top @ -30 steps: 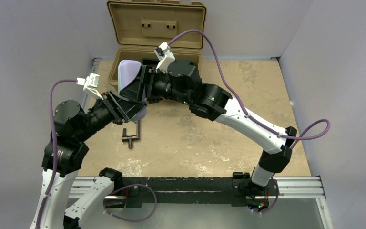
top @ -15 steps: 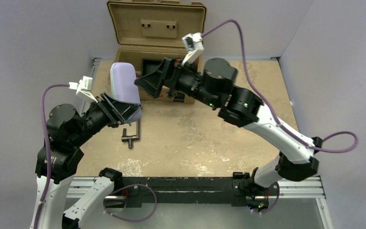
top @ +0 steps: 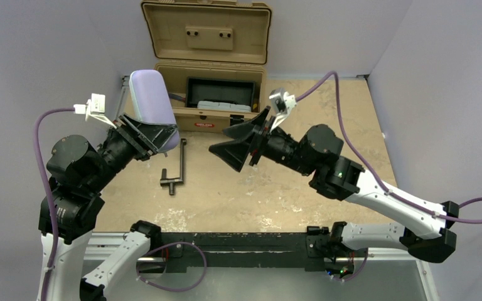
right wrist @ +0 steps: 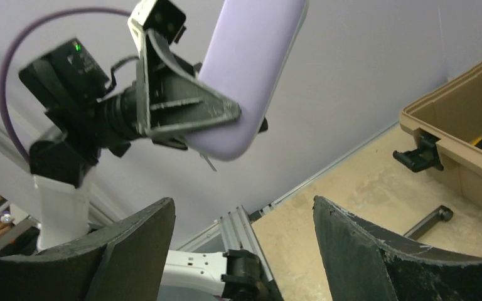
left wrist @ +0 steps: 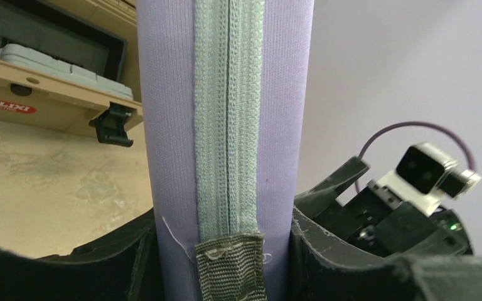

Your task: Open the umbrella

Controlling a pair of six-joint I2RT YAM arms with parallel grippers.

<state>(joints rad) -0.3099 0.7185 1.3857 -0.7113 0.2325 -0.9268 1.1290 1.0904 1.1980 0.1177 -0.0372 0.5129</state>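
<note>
The umbrella is out of view in every frame. A lavender-grey oblong case [top: 150, 94] with a grey-green zipper is held tilted above the table's left side. My left gripper [top: 157, 135] is shut on its lower end. In the left wrist view the case [left wrist: 226, 113] fills the gap between both fingers of the left gripper [left wrist: 226, 241], zipper facing the camera. My right gripper [top: 221, 141] hangs open and empty to the right of the case, apart from it. From the right wrist view the case [right wrist: 251, 69] sits well beyond the spread jaws of the right gripper [right wrist: 243, 213].
An open tan toolbox [top: 210, 119] stands at the back, its lid [top: 206, 31] raised, with a black tray [top: 219, 94] inside. A black metal L-shaped tool [top: 174, 172] lies on the tan table [top: 289, 188] below the case. Grey walls close in left and right.
My right gripper has come off the case and drawn back to the right, jaws open. The left arm has swung the case left and raised it.
</note>
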